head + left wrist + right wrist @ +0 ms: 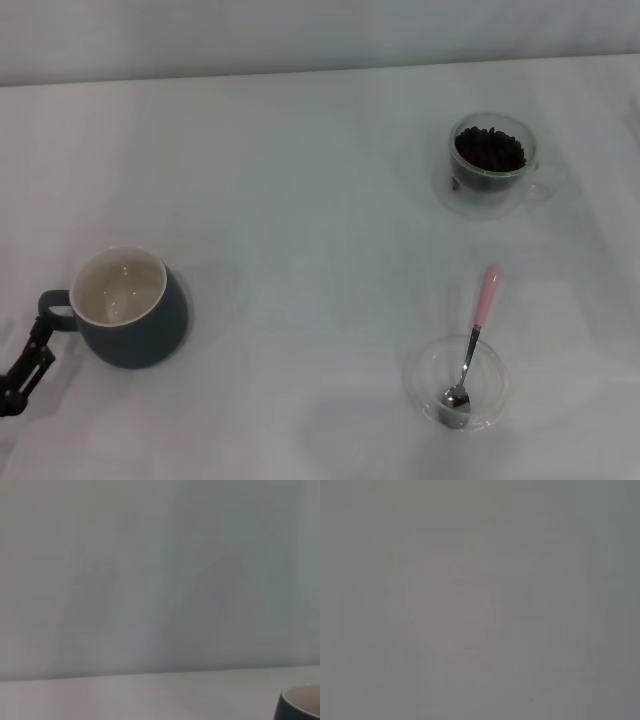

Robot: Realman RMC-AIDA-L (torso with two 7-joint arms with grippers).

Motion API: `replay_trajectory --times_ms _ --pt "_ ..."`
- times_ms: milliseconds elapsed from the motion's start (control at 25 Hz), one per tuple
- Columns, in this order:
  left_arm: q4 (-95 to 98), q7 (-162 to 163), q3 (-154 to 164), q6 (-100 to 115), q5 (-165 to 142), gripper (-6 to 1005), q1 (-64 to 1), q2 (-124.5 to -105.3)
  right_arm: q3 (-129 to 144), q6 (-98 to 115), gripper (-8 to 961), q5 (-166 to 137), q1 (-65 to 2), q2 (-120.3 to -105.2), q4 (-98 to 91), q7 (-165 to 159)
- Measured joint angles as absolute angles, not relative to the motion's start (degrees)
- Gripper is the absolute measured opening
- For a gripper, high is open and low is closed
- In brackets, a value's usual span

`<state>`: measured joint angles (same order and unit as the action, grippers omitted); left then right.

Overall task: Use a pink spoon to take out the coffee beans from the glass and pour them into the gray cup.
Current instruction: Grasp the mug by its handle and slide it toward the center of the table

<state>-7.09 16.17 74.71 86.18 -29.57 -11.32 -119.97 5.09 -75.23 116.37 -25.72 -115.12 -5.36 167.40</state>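
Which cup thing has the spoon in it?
The shallow clear dish nearest the robot holds the pink spoon. The glass holds coffee beans; the gray cup looks empty.

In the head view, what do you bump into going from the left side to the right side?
Left pincer → gray cup → clear glass dish holding the pink spoon. The glass of coffee beans overlaps them sideways, farther back.

The spoon (473, 340) has a pale pink handle and a metal bowl; it leans with its bowl down inside a shallow clear dish (414, 385) at front right. The glass (489, 166) (clear, double-walled) stands upright at back right, heaped with dark beans (489, 150). The blue-gray cup (131, 308) stands upright at front left, its cream inside bare.
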Motion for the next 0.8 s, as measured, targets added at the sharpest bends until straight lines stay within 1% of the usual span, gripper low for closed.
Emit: replay_trajectory --times_ms 600,800 --pt "-6.5 16.0 74.7 81.1 -31.4 829 -14.6 -119.79 5.1 -77.3 871 116.4 -24.7 -115.13 -4.3 166.8" --pt "-6.4 16.0 74.7 80.8 -31.6 765 -15.0 -119.79 5.1 -77.6 871 116.4 -24.5 -115.12 -3.9 166.8"
